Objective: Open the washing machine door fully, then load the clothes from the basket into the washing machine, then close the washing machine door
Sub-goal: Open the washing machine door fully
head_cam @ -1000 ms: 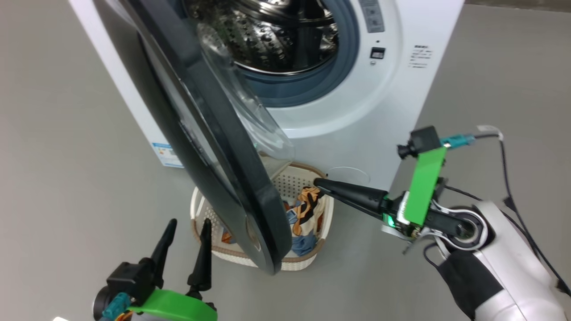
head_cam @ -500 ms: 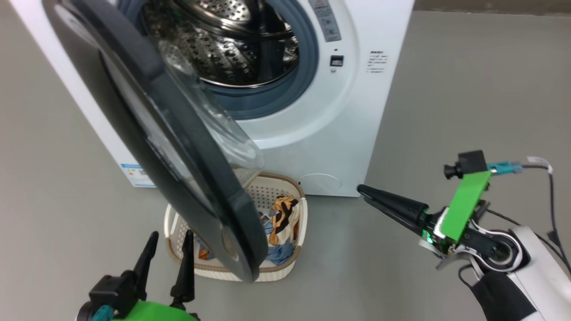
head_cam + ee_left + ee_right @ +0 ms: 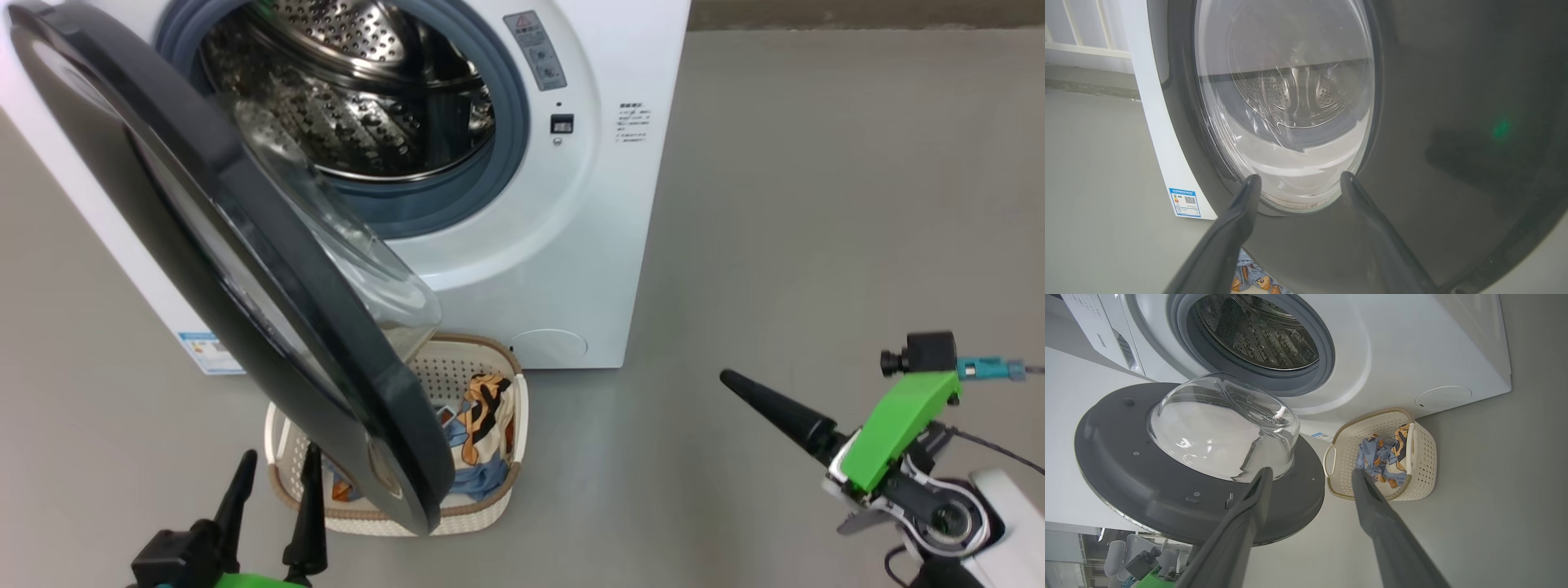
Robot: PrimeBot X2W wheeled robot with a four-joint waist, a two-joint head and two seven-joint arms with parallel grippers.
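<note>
The washing machine [image 3: 571,269] stands with its steel drum [image 3: 351,90] exposed. The washing machine door [image 3: 384,408] is swung out, its lower rim hanging over the basket [image 3: 445,371] on the floor. Light blue and orange-printed clothes [image 3: 482,416] lie in the basket. My left gripper [image 3: 278,454] is open at the lower left, just in front of the door's outer face [image 3: 1453,122]. My right gripper [image 3: 731,380] is well to the right of the basket, above bare floor. In the right wrist view its fingers [image 3: 1311,473] stand apart, holding nothing, pointing at the door's glass bowl [image 3: 1220,424] and the basket [image 3: 1421,457].
Grey floor [image 3: 816,204] spreads to the right of the machine. A blue label sticker [image 3: 1186,202] is on the machine's lower left side. The door blocks the left half of the basket from above.
The head camera has shifted, so the whole picture slid. My right gripper has drawn back to the right, away from the basket and door edge, and opened. The left gripper stays open.
</note>
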